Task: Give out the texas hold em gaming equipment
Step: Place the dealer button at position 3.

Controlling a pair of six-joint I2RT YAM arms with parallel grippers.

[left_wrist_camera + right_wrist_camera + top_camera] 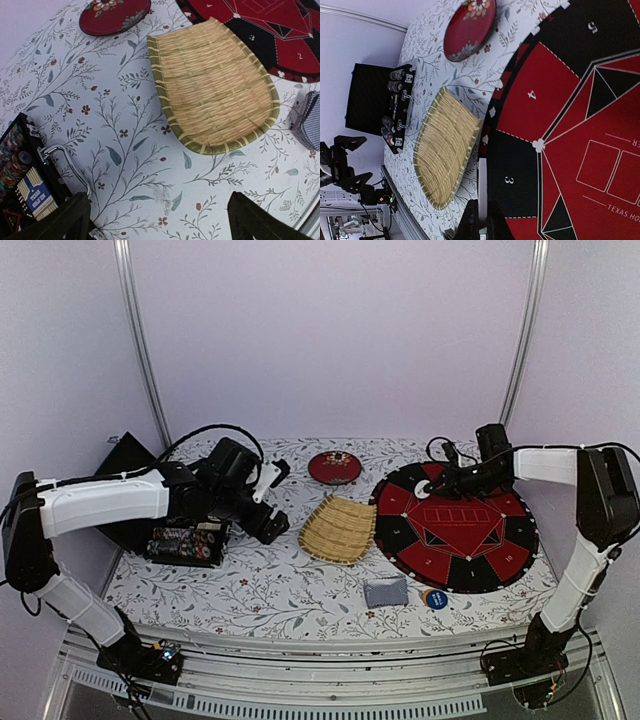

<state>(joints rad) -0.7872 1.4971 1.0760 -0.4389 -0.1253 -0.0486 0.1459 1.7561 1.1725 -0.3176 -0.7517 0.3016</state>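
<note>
Mixed-colour poker chips [185,540] sit in rows in an open black case at the left; they show at the lower left of the left wrist view as chips [12,157]. The grey-blue card deck [386,591] lies near the front edge, and the deck [307,120] is right of the tray. A blue round chip [435,598] rests beside it. My left gripper [275,502] hovers between case and tray, jaws wide open and empty [160,210]. My right gripper [440,483] is shut [482,205] on a flat white piece [482,170] seen edge-on, seemingly the white button, over the mat's left edge.
A woven bamboo tray [340,530] lies mid-table, with a round red lacquer dish [334,467] behind it. A round red-and-black game mat [470,560] covers the right side. The case's lid [125,460] stands open at the far left.
</note>
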